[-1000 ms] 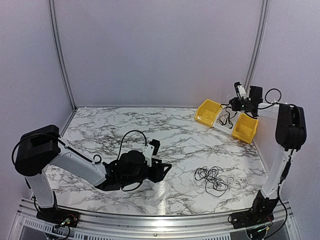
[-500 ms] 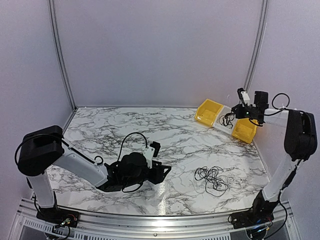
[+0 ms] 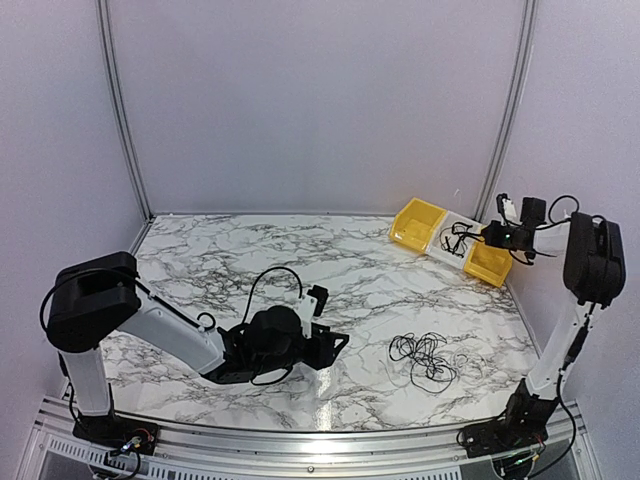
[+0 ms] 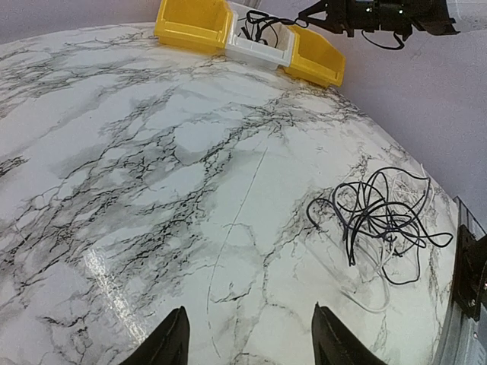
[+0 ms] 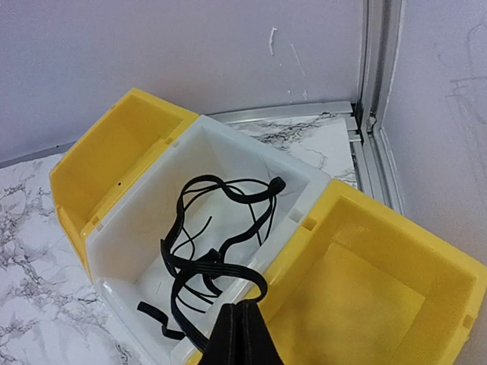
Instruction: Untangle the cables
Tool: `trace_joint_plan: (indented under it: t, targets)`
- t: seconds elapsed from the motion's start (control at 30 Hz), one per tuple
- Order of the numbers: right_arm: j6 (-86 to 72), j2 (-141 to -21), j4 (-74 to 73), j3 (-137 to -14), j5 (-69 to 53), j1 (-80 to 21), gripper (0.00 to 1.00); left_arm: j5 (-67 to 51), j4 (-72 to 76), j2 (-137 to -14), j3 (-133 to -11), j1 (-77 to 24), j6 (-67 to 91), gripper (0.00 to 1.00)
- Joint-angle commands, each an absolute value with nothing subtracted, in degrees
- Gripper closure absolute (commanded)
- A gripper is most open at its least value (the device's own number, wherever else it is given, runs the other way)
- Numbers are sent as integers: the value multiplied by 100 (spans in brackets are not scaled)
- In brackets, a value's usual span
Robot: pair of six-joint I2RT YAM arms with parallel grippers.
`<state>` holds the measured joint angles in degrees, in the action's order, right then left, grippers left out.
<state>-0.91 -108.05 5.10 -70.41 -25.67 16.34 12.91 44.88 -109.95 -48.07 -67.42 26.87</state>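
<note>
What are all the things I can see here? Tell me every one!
cable tangle: one, black, lying loose on the table in front of the right arm
single cable: one, black, looped in the white bin
yellow bins: two, yellow, far right corner, one on each side of the white bin
white bin: one, white, between the yellow bins
table: one, white marble with dark veins, under everything
left gripper: one, black, open, low over bare table
right gripper: one, black, shut on the single cable above the bins
</note>
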Motion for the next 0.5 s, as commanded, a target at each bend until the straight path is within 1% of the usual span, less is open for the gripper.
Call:
trace_joint_plan:
  t: [0.0, 0.17, 0.27, 0.37, 0.47]
  targets:
    - [-66, -11084, 271, -7459, -2715, 1588, 100, 1236, 4579, -11108, -4975, -6785, 2757, 43]
    - [57, -11148, 259, -7644, -2586, 1415, 100, 1201, 4584, -11213, -4990, -6794, 2836, 43]
    - [312, -11437, -58, -8123, -2359, 1179, 100, 1125, 4581, -11250, -5018, -6798, 2889, 43]
    - [390, -11780, -435, -8519, -1954, 969, 100, 1097, 4579, -11202, -5011, -6803, 2907, 43]
    - [376, -11903, -510, -8648, -1472, 784, 100, 1094, 4571, -11088, -4933, -6803, 2956, 43]
